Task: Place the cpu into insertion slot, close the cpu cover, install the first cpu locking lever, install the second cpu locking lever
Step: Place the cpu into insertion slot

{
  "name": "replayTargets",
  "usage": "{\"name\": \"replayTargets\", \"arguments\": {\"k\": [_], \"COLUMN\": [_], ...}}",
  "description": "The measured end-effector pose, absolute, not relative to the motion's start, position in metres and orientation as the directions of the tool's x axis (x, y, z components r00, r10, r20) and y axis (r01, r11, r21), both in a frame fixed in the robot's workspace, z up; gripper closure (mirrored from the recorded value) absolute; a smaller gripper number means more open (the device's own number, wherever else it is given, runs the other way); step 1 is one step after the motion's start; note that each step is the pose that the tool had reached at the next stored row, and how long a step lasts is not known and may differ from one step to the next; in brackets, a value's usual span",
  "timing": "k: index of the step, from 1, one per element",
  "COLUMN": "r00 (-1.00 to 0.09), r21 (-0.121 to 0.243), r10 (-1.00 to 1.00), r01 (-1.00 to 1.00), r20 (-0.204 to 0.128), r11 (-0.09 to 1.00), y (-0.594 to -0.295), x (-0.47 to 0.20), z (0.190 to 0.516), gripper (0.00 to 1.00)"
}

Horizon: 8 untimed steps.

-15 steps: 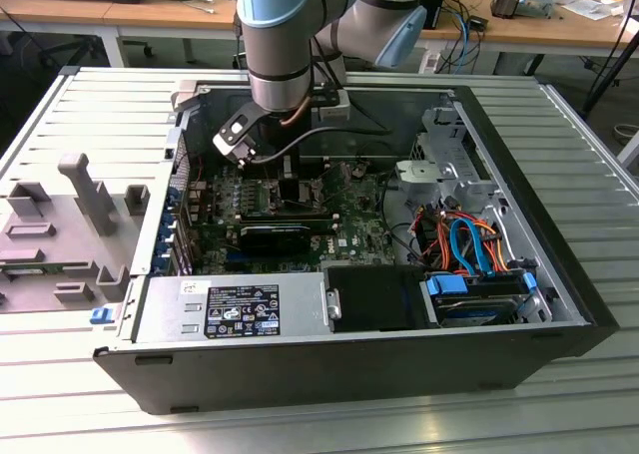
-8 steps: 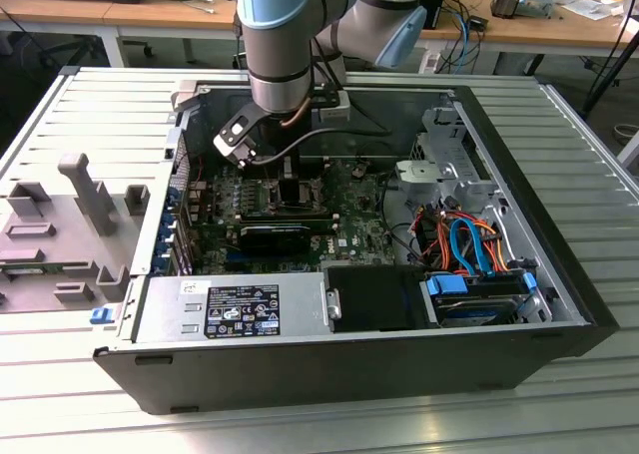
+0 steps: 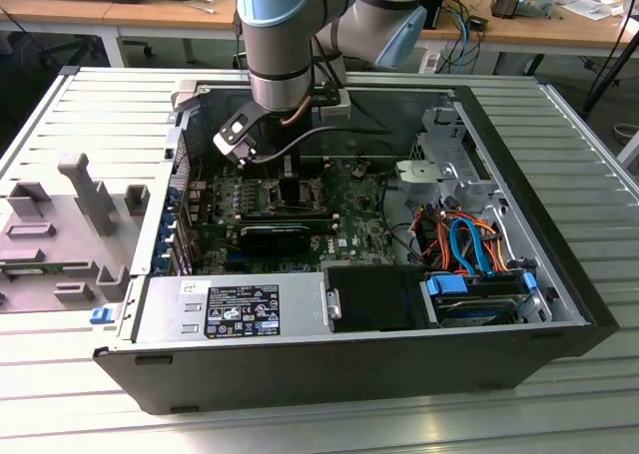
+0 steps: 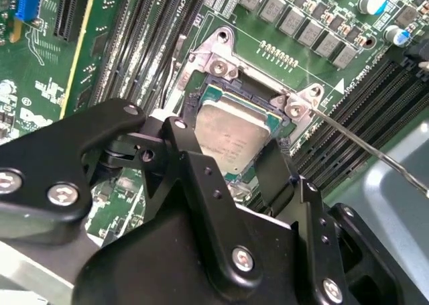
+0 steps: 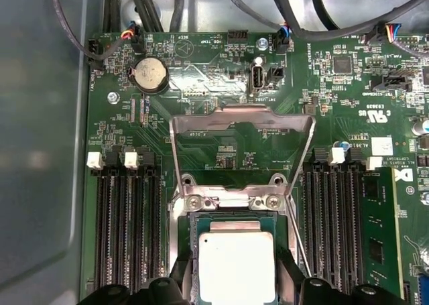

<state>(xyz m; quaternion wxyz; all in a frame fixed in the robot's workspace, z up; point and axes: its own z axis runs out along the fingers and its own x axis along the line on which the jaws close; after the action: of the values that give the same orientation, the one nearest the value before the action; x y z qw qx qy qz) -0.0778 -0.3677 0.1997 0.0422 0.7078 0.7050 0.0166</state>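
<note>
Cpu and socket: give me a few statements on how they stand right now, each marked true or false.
1. The cpu lies at the insertion slot, metal top up. True.
2. The cpu cover is closed over the cpu. False: it stands swung open, clear of the cpu.
3. The gripper is right at the cpu. True.
4. The motherboard is blue. False: it is green.
</note>
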Motion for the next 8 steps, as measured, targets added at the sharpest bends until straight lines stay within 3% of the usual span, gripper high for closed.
{"name": "replayTargets", "arguments": {"k": [8], "r00": [0.006], "r21": [0.083], "r10": [0.999], "r01": [0.997], "r20": [-0.036], "r11": [-0.003], "y": [-0.3677], "x": [-0.0771], "z": [0.2043], "gripper": [0.39]}}
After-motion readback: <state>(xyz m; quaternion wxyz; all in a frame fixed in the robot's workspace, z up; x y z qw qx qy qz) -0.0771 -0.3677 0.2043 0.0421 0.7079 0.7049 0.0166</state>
